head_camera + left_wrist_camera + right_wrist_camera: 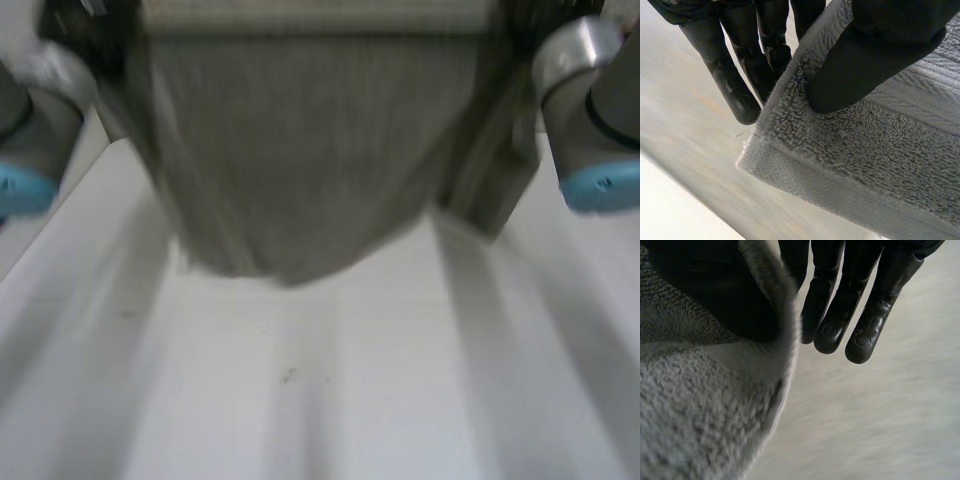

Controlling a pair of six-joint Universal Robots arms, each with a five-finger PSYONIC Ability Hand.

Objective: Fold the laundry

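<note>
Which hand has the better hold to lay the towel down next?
Probably the left hand: its thumb pins the towel right at a corner against its fingers. The right hand holds an edge that curls over its thumb.

The towel point(300, 170) was plain grey, with a flatter woven band along its hem. The left hand point(880, 50) and right hand point(840, 315) were black. The table point(350, 380) was white, and the arm caps point(22, 190) light blue.
</note>
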